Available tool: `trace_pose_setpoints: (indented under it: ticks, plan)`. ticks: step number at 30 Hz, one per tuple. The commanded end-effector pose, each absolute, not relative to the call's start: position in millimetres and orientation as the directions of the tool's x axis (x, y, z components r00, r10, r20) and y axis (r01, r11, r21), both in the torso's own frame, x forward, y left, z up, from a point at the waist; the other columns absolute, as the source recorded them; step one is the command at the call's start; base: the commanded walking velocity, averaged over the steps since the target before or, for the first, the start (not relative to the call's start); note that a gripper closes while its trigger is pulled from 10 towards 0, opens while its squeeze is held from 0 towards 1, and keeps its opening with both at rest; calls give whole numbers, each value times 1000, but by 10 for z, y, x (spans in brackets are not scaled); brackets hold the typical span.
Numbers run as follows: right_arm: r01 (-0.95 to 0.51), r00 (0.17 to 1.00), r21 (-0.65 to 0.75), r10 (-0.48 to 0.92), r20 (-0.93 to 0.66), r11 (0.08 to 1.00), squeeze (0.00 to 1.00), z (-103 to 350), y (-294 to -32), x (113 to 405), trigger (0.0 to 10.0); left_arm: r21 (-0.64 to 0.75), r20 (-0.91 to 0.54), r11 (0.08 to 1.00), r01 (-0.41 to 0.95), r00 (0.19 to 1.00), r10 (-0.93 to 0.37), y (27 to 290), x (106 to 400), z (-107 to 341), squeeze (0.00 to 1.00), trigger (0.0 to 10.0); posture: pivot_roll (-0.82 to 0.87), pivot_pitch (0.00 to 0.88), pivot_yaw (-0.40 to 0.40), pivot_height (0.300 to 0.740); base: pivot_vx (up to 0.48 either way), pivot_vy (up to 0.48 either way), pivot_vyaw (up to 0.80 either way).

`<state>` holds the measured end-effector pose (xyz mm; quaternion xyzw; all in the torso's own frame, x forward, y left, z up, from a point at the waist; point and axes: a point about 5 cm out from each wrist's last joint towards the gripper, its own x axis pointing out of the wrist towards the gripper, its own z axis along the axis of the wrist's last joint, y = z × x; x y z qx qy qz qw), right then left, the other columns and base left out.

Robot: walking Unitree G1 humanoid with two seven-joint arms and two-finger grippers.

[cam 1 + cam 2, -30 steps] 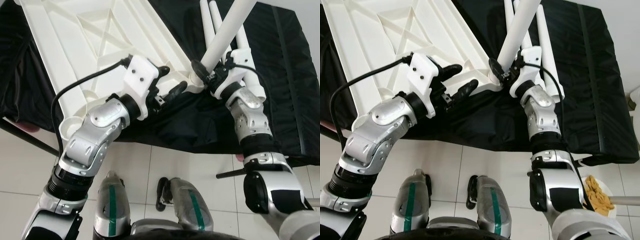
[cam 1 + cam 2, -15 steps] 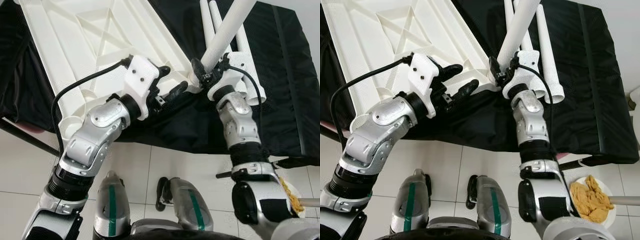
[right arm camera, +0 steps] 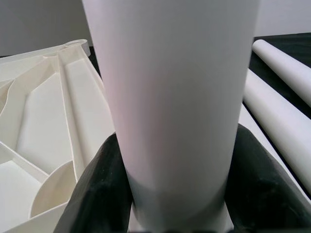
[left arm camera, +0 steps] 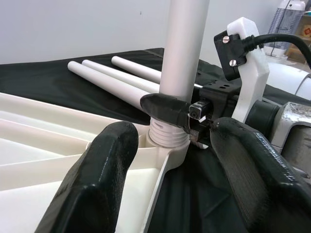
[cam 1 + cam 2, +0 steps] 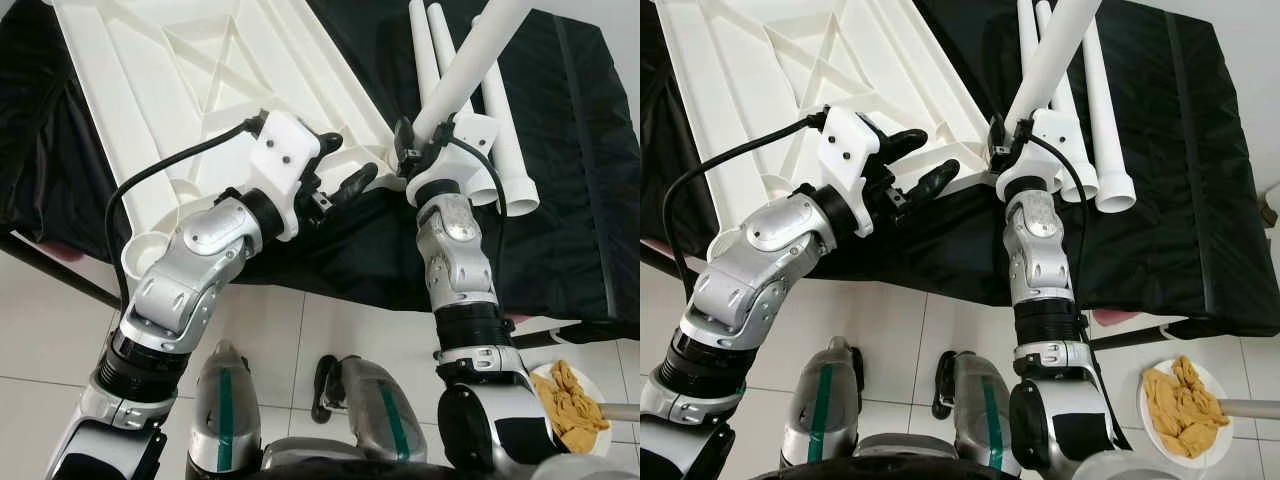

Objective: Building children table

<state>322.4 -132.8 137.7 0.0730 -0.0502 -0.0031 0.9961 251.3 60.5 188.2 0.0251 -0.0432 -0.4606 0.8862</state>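
Observation:
The white table top (image 5: 200,80) lies upside down on a black cloth. A white table leg (image 5: 465,65) stands tilted in the top's near corner socket (image 4: 167,138). My right gripper (image 5: 408,150) is shut on the leg just above that socket; its black fingers (image 3: 95,194) clasp the leg (image 3: 170,97) on both sides. Beside the same corner, my left gripper (image 5: 352,157) is open, its fingers (image 4: 97,184) pointing toward the socket but short of it, without touching the leg (image 4: 183,48).
Three loose white legs (image 5: 508,150) lie on the black cloth (image 5: 580,200) right of the held leg. A plate of yellow scraps (image 5: 570,400) sits on the tiled floor at the lower right. A black bar (image 5: 50,270) runs under the cloth's left edge.
My right forearm has swung in from the right toward the middle, with its gripper still shut on the leg at the corner socket. The left gripper has stayed in place.

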Motion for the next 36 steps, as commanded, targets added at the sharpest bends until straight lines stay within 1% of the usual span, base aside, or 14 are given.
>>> trace_pose_setpoints:
  ticks: [1,5,6,11,15,20,21,22,23,24,25,29,30,36]
  plan:
    - [59,997,185,-65,30,981,0,1242,-1401,3175,10000,81,46,557,827,555,-831,562,2494,1865,0,10000,99,60,-104,740,0,0,0]
    - [21,999,212,-30,37,977,0,1257,-1371,3168,10000,79,47,556,827,554,-831,559,2490,1863,0,10000,98,58,-105,740,0,0,0]
    - [-18,999,228,9,42,973,1000,1263,-1340,3165,10000,78,48,555,828,553,-832,556,2485,1861,0,10000,98,59,-107,740,0,0,0]
    - [-76,996,218,63,68,973,1000,1304,-1343,3181,10000,76,47,554,829,552,-832,552,2482,1856,0,10000,103,54,-110,740,0,0,0]
    - [-86,995,213,73,68,973,1000,1313,-1353,3186,10000,76,47,554,829,552,-832,551,2482,1856,0,10000,103,54,-110,740,0,0,0]
    - [-153,987,172,143,68,973,1000,1320,-1477,3228,10000,78,48,554,829,552,-832,552,2481,1856,0,10000,106,47,-110,740,0,0,0]
    - [-189,981,154,181,68,970,941,1327,-1518,3243,10000,79,48,554,829,552,-833,552,2479,1856,0,10000,106,47,-110,740,0,0,0]
    - [-227,973,130,218,74,965,0,1346,-1555,3256,10000,79,47,553,830,551,-833,552,2479,1854,0,10000,105,44,-109,740,0,0,0]
    - [-277,960,119,269,79,953,0,1367,-1575,3267,10000,79,46,552,830,550,-834,552,2480,1853,0,10000,105,41,-109,740,0,0,0]
    - [-277,960,119,269,79,953,0,1367,-1575,3267,10000,79,46,552,830,550,-834,552,2480,1853,0,10000,105,41,-109,740,0,0,0]
    - [-365,930,93,357,89,927,0,1412,-1597,3285,10000,80,47,550,831,548,-835,553,2484,1853,0,10000,103,38,-108,740,0,0,0]
    - [-427,902,45,421,96,903,0,1446,-1603,3300,10000,81,46,549,832,547,-836,547,2488,1852,0,10000,102,34,-107,740,0,0,0]
    - [-483,872,18,480,98,875,0,1477,-1613,3321,10000,83,47,546,833,544,-838,540,2490,1854,0,10000,101,31,-105,740,0,0,0]
    - [-567,819,-16,566,88,823,0,1520,-1652,3368,10000,86,47,544,834,542,-839,540,2497,1856,0,10000,105,23,-104,740,0,0,0]
